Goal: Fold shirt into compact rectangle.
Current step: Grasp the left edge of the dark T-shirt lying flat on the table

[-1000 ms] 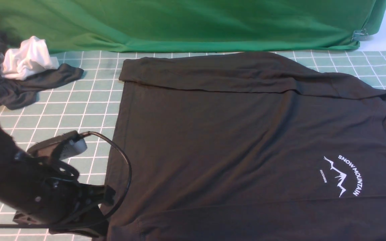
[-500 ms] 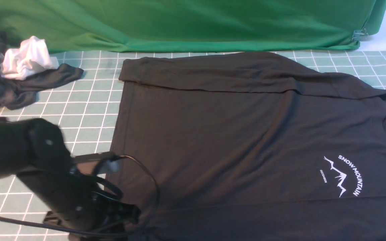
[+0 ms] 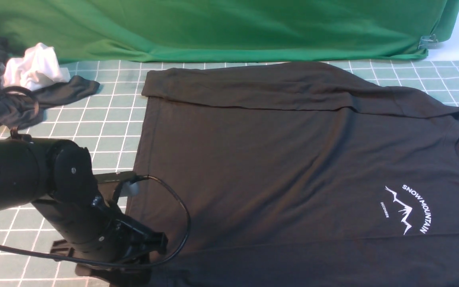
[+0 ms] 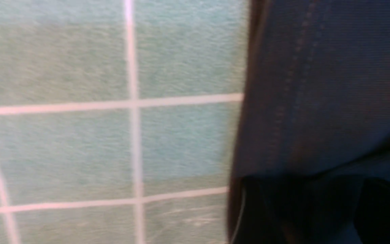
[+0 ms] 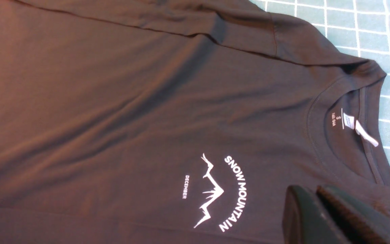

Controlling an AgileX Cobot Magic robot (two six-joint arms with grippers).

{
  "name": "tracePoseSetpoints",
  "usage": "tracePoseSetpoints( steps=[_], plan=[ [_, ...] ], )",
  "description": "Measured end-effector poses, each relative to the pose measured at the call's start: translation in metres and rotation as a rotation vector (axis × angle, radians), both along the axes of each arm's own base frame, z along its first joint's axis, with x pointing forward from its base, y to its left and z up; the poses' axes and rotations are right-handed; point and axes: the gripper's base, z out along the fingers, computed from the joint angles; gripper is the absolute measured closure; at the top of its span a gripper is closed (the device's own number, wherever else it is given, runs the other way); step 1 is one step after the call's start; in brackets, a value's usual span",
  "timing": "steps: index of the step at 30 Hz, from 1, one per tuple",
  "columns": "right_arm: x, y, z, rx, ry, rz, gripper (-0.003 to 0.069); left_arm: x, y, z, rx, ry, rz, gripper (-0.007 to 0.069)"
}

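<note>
**Shirt laid out for folding.** The black long-sleeved shirt (image 3: 277,159) lies flat on the gridded counter (image 3: 106,119), print side up. Its far edge lies just in front of the green backdrop cloth (image 3: 213,28). The sleeve nearest the backdrop is folded across the body, parallel to the backdrop. The collar (image 5: 308,135) points to the robot's right, the hem to its left.

Your left tool (image 3: 144,247) sits at the hem corner farthest from the backdrop; its jaws are part open. Your right tool (image 5: 308,196) shows over the shoulder farthest from the backdrop, jaws narrow, almost together, holding nothing.

A dark grey garment (image 3: 70,89) and a white cloth (image 3: 34,69) lie heaped at the backdrop's left end.
</note>
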Motion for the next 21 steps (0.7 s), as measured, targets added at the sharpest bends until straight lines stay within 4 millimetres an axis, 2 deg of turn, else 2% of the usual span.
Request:
tracePoseSetpoints(
  steps=[7, 16, 21],
  plan=[
    [0.0000, -0.0001, 0.0000, -0.001, 0.000, 0.000, 0.0599, 0.0000, -0.0060, 0.0016, -0.067, -0.009, -0.048, 0.0289],
    [0.0000, -0.0001, 0.0000, -0.002, 0.000, 0.000, 0.0598, 0.0031, -0.0062, 0.0016, -0.068, -0.047, -0.058, 0.0393],
    [0.0001, -0.0009, -0.0002, -0.029, -0.004, 0.012, 0.0594, 0.0063, -0.0036, 0.0005, -0.039, -0.083, -0.084, 0.0531]
  ],
)
